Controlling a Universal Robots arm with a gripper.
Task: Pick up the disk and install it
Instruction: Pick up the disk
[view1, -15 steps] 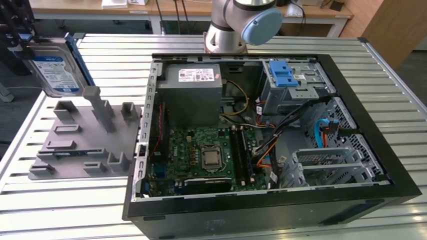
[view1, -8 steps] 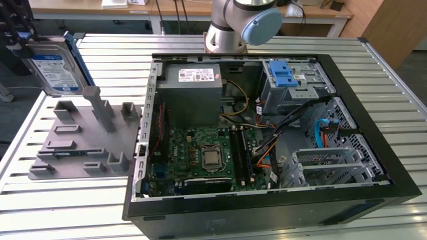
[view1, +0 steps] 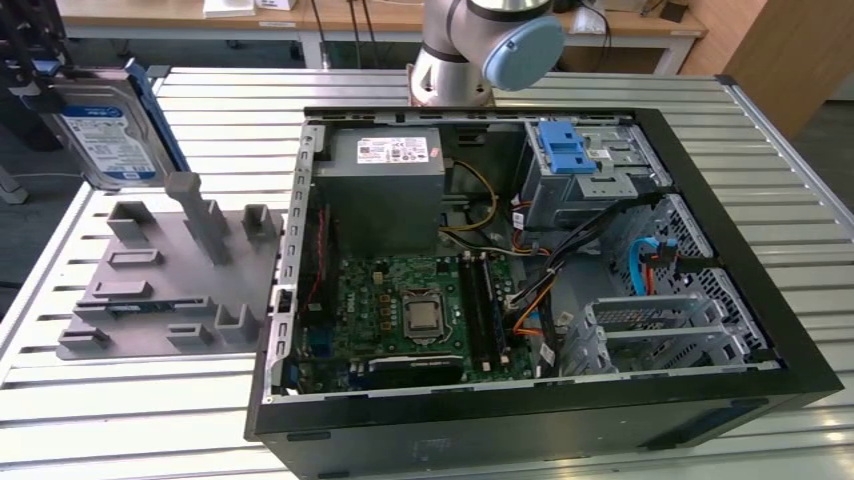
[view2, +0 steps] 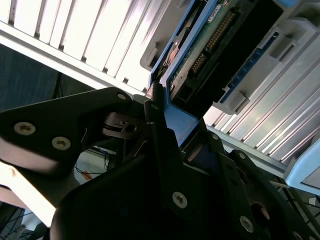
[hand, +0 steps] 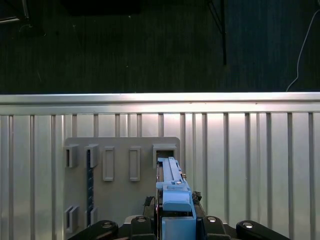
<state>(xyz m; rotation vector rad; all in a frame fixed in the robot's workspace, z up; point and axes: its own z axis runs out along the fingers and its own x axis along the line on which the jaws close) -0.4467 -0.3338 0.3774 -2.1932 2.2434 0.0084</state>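
Disk (view1: 114, 135) hangs on edge in the upper left of the exterior view. It is clear above the grey holder (view1: 160, 290) on the slatted surface (view1: 160, 420) and well apart from the computer case (view1: 534, 420).

The gripper (view1: 38, 80) holds it. In the second wrist view the fingers (view2: 159, 135) pinch the blue carrier rail at one end of the drive, with the circuit board and connector pins showing beyond them.

Handling, as a judgement:
- The disk is rigid, dense for its bulk and smooth on its metal faces.
- It is sensitive to knocks.
- The plastic rails look the safest hold. The board side and pins should be left untouched.
- A grip at one end leaves most of the weight hanging, so it may tilt if the pinch is light.

Writing, left to right in the exterior view:
- A white-and-blue label (view1: 110, 140) sits on the disk face, its print too small to make out.
- A white sticker (view1: 394, 150) on the power supply, centre of frame, has print that cannot be made out either.
- The blue latch (view1: 567, 150) on top of the drive bay (view1: 594, 185), upper right, shows no visible writing.
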